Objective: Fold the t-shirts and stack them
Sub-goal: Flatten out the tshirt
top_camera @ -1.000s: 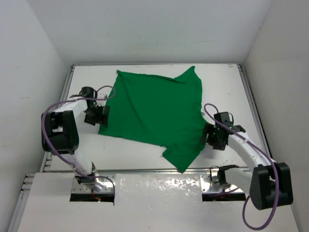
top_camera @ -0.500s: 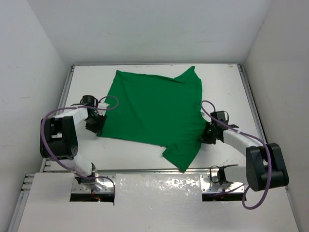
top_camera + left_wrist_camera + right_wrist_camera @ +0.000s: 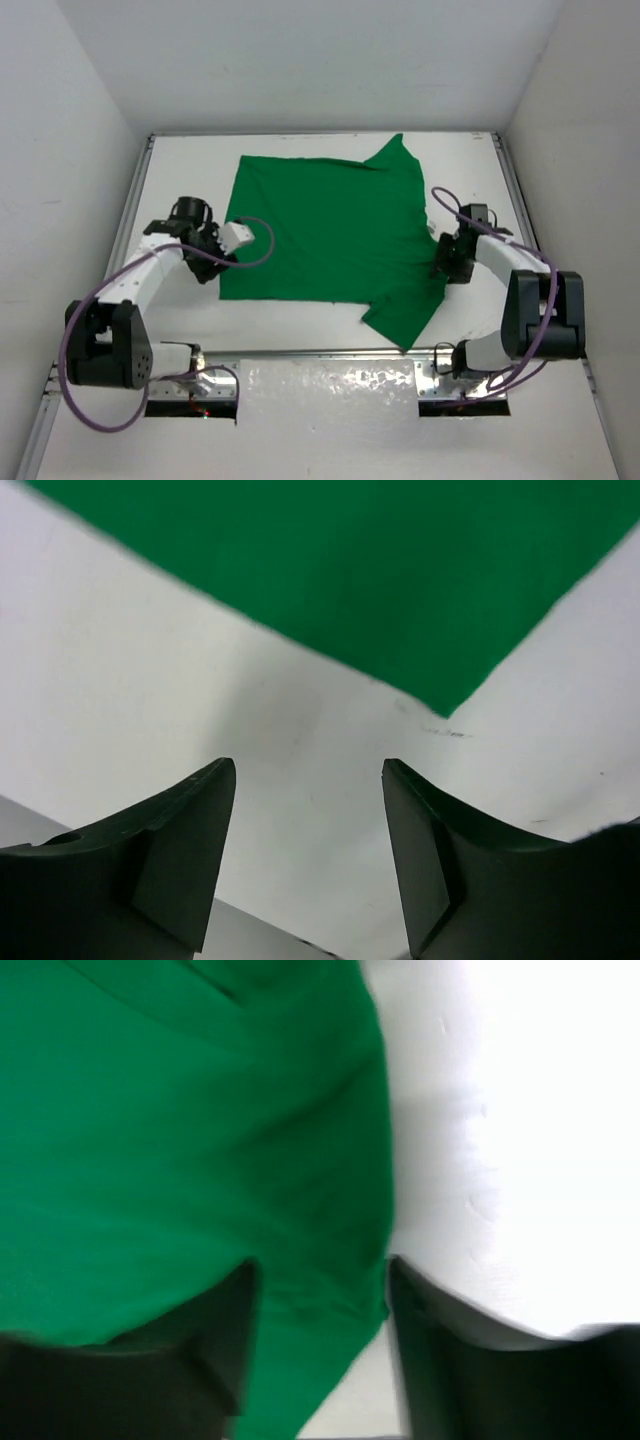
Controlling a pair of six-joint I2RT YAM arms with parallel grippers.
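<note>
A: where's the t-shirt [image 3: 330, 230]?
B: spread flat on the worktop [image 3: 300, 325], between the two hands. plain green, no print, not folded.
A: orientation?
B: one sleeve [image 3: 395, 152] sticks out at its far right corner, the other at its near right corner. the straight hem [image 3: 230, 230] is its left edge. low wrinkles along the far edge and at the right edge by the near sleeve, rest is smooth.
A: left hand [image 3: 308, 780]?
B: just off the shirt's near left corner. wrist view: both fingers [image 3: 185, 830] spread apart, bare worktop between them. the corner tip lies just ahead of the fingertips, off to one side. not touching cloth.
A: holding anything?
B: no, nothing in it.
A: right hand [image 3: 318, 1270]?
B: at the shirt's right edge, just on the far side of where the near sleeve branches off. fingers apart here too. wrist view is soft, but the cloth edge runs through the gap: green fills most of it, white worktop shows beside one finger.
A: clamped on the cloth?
B: no. gap is wide, cloth lies flat in it, no pinch or lift visible. can't tell whether the tips touch the fabric.
A: arms?
B: left arm [image 3: 150, 268] comes in from the shirt's left side, right arm [image 3: 500, 258] from its right side. both point in toward the shirt.
</note>
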